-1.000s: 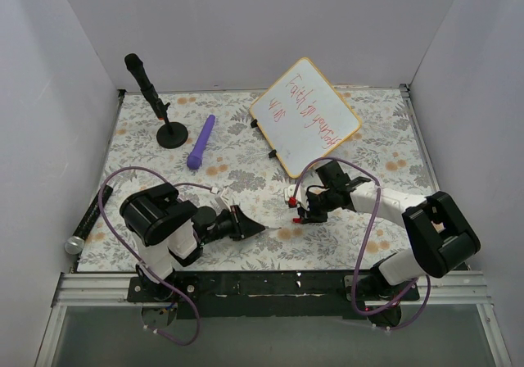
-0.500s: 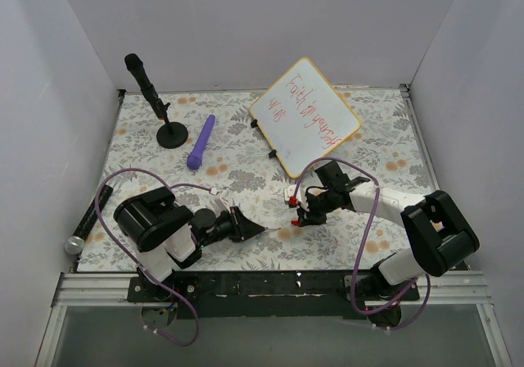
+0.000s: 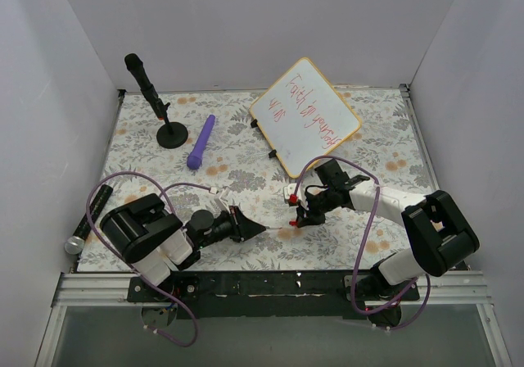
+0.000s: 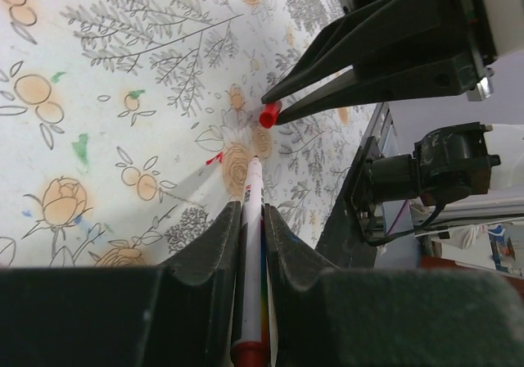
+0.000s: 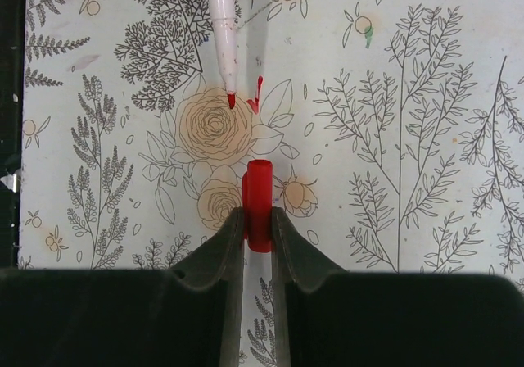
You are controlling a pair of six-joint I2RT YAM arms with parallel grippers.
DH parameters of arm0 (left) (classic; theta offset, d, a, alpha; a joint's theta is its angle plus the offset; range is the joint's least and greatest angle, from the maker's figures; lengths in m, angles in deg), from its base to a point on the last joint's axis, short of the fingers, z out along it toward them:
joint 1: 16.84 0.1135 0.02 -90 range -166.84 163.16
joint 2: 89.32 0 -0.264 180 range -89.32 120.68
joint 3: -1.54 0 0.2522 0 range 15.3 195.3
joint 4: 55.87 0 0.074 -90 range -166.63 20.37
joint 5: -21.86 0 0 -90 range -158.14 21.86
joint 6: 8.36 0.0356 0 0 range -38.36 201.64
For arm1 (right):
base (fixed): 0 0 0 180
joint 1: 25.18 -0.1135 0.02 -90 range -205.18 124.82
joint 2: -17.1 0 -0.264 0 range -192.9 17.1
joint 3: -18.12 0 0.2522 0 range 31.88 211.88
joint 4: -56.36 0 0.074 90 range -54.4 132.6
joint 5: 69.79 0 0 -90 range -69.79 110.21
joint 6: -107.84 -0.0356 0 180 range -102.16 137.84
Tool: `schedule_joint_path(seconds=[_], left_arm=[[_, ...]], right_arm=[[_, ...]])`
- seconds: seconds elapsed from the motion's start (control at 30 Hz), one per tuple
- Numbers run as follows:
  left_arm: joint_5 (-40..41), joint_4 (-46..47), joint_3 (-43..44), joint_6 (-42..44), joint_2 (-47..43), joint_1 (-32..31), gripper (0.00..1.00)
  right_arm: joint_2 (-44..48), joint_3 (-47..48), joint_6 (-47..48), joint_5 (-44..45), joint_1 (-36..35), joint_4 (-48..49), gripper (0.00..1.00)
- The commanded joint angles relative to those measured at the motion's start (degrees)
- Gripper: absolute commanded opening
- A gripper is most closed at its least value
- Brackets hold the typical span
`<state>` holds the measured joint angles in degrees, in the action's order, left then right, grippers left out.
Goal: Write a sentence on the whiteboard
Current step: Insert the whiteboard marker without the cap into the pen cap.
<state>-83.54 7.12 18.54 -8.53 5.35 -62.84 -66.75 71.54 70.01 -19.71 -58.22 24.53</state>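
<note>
The whiteboard (image 3: 304,115) stands tilted at the back right, with the sentence (image 3: 309,109) in thin red lettering across it. My left gripper (image 3: 260,229) lies low over the mat, shut on a white marker (image 4: 250,244) whose red tip is bare and points right. My right gripper (image 3: 296,219) is shut on the marker's red cap (image 5: 258,203), with its open end towards the tip. In the right wrist view the marker (image 5: 223,23) comes in from the top, its tip a short gap from the cap. In the left wrist view the cap (image 4: 268,115) sits just beyond the tip.
A black microphone on a round stand (image 3: 151,97) and a purple cylinder (image 3: 201,141) are at the back left. A black tube (image 3: 88,216) lies by the left wall. A small red ink mark (image 5: 256,95) is on the floral mat.
My left arm has raised the marker slightly. My right gripper has stayed almost still with the cap.
</note>
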Motion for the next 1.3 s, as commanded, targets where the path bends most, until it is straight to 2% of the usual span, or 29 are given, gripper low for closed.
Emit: schedule_joint_path(seconds=[0.0,1.27], left_arm=[[1.33,25.83,-0.7,1.49,-4.31,-0.76,0.0],[1.78,23.8,2.73,2.46,-3.09,-2.69,0.0]], right_arm=[[0.09,2.26,-0.48,-3.06,-0.19,-1.62,0.01],[-0.26,3.23,-0.13,-8.06,-0.27,-4.17,0.01]])
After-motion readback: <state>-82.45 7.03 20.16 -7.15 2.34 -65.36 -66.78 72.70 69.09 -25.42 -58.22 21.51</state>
